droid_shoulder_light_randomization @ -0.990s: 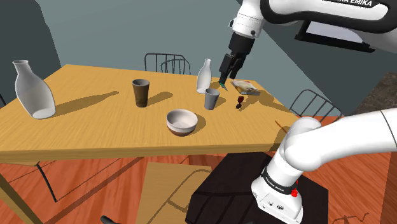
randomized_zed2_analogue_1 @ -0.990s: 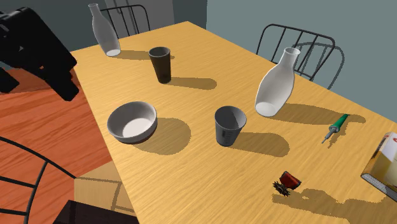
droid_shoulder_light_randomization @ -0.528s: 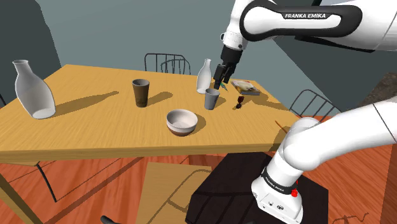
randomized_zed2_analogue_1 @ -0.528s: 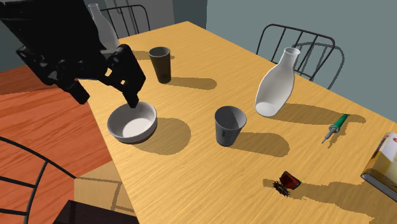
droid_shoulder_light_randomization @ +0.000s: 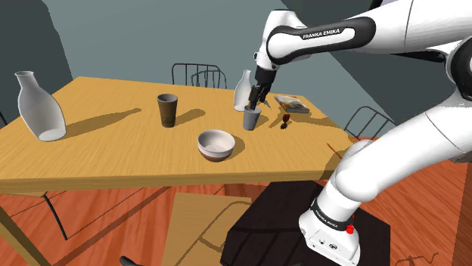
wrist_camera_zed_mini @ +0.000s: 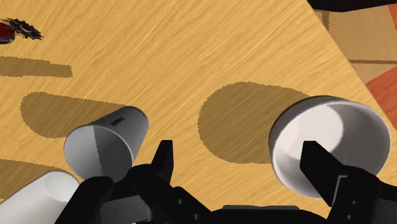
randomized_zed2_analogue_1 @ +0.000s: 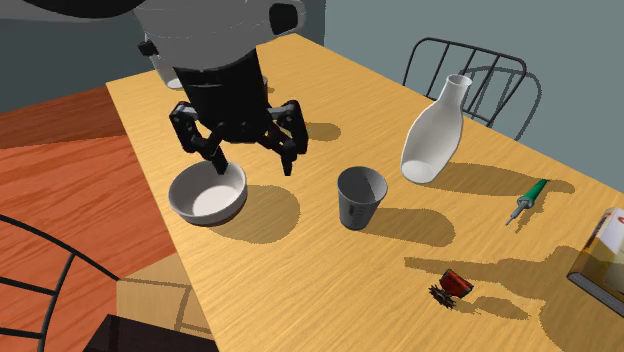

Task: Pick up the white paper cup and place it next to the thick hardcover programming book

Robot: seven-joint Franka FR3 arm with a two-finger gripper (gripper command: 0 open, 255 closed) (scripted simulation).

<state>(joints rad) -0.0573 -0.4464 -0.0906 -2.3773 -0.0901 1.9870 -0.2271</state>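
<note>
Cup (randomized_zed2_analogue_1: 361, 197): grey, stood upright on table (randomized_zed2_analogue_1: 300, 290), long axis vertical, mouth upward | Gripper (randomized_zed2_analogue_1: 255, 165): fingers spread wide, nothing held, above cup and bowl (randomized_zed2_analogue_1: 207, 192)

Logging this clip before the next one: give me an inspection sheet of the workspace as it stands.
Surface: wooden table, flat.
Job's things: grey cup upright, untouched; book near a table corner, apart from the cup.
Clutter: white bowl, white bottle, second white bottle, dark cup, green screwdriver, small red object.
Gripper: gripper open, above the table between bowl and grey cup, holding nothing.
Cables: nothing seen.
Surroundings: wire chairs, wooden floor, blue-grey wall.
</note>
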